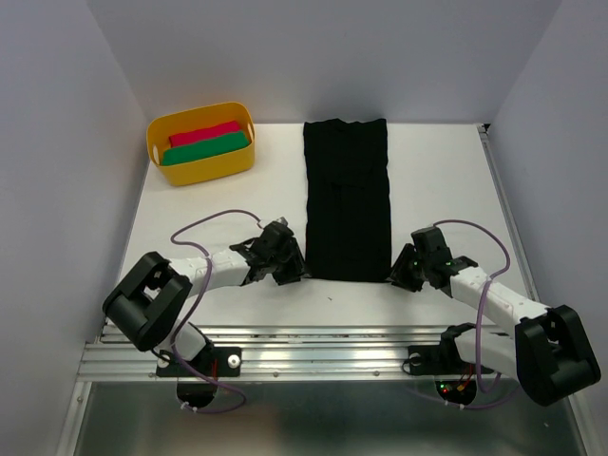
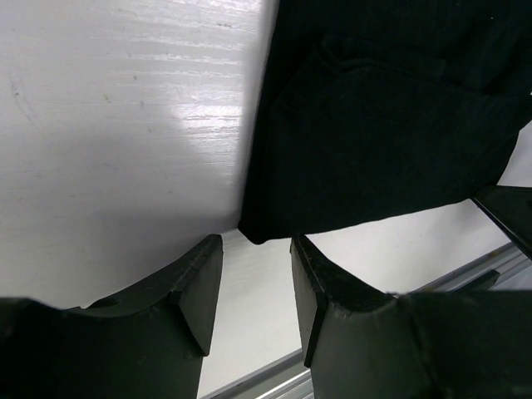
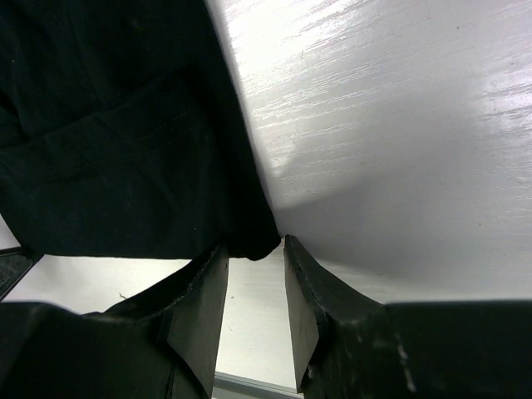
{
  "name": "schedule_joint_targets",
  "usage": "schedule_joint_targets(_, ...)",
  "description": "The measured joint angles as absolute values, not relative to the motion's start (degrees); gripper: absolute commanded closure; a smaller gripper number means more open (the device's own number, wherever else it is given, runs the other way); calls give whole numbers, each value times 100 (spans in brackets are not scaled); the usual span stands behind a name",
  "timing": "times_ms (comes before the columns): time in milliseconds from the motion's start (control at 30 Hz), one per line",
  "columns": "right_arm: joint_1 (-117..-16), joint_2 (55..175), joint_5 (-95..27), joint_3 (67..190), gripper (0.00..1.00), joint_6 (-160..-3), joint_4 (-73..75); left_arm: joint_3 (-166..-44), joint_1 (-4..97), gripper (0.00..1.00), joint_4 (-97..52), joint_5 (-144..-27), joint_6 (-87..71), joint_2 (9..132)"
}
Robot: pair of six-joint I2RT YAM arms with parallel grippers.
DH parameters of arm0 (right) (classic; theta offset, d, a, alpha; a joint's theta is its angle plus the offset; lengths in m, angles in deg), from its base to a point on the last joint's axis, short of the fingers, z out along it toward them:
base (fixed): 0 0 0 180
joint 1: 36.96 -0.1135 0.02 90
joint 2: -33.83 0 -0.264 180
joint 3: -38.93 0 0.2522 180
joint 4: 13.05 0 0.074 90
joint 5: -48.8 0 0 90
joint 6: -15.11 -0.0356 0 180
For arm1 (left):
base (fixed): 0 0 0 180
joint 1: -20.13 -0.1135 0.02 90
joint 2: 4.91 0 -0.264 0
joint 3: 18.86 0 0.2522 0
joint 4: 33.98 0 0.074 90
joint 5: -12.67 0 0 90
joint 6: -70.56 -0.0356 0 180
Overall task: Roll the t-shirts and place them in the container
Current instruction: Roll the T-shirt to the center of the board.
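White table (image 1: 437, 180), plain pale walls (image 1: 332, 57)

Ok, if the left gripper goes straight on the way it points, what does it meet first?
Most likely the black t-shirt, its near corner just ahead of the open left gripper; depth is unclear.

t-shirt (image 2: 374, 125), left wrist view: runs off the top and right edges, beyond the left fingers (image 2: 195, 283).
t-shirt, right wrist view: runs off the top and left edges, beyond the right fingers (image 3: 199, 291).
finger bases: cut off at the bottom edge in both wrist views.
dark shape (image 2: 511, 212): right of the left fingers, cut by the edge; cannot be identified.
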State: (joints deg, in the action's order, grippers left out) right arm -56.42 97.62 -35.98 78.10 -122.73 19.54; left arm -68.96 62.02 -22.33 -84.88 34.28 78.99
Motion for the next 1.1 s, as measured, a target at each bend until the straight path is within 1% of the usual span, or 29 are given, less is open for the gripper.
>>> schedule_joint_targets(233,-5642,9764,-3598,7810,62,-12273,1954,-6902,6202,51,-2493,-8639,3452,8038)
schedule_joint_targets(333,-5642,9771,-3598,7812,62,-12273,1952,-6902,6202,57,-2530,-8652,3449,8067)
schedule_joint_targets(400,-5642,9773,-3598,7812,64,-12273,1952,-6902,6202,62,-2548,-8659,3467,8091)
schedule_joint_targets(467,-5642,9775,-3598,7812,69,-12271,1954,-6902,6202,65,-2567,-8663,3471,8130)
schedule_joint_targets(500,-5642,9777,-3598,7812,71,-12271,1954,-6902,6202,68,-2589,-8663,3480,8150)
schedule_joint_targets(533,-5642,9788,-3598,7812,75,-12271,1954,-6902,6202,69,-2594,-8659,3476,8156)
schedule_joint_targets(600,-5642,9801,-3598,7812,80,-12273,1954,-6905,6202,73,-2605,-8652,3506,8189)
schedule_joint_targets(633,-5642,9806,-3598,7812,84,-12268,1954,-6909,6202,77,-2615,-8646,3508,8205)
schedule_joint_targets(667,-5642,9803,-3598,7812,86,-12268,1952,-6909,6202,77,-2618,-8641,3511,8209)
schedule_joint_targets(700,-5642,9806,-3598,7812,88,-12266,1952,-6911,6202,82,-2618,-8630,3511,8216)
schedule_joint_targets(733,-5642,9806,-3598,7812,89,-12266,1952,-6913,6202,85,-2622,-8630,3517,8229)
schedule_joint_targets(767,-5642,9806,-3598,7814,92,-12264,1952,-6924,6202,92,-2622,-8635,3515,8244)
schedule_joint_targets(833,-5642,9806,-3598,7814,93,-12253,1952,-6942,6202,99,-2622,-8633,3530,8266)
schedule_joint_targets(867,-5642,9806,-3598,7814,94,-12249,1952,-6948,6202,100,-2624,-8633,3524,8272)
schedule_joint_targets(967,-5642,9806,-3598,7814,94,-12247,1952,-6953,6202,100,-2622,-8635,3524,8272)
schedule_joint_targets(1000,-5642,9806,-3598,7814,90,-12247,1952,-6953,6202,100,-2622,-8635,3524,8272)
schedule_joint_targets(1033,-5642,9806,-3598,7814,90,-12247,1952,-6953,6202,100,-2622,-8635,3524,8272)
schedule_joint_targets(1067,-5642,9806,-3598,7814,85,-12247,1952,-6953,6202,97,-2620,-8635,3524,8272)
schedule_joint_targets(1100,-5642,9806,-3598,7814,81,-12247,1952,-6953,6202,89,-2620,-8635,3524,8272)
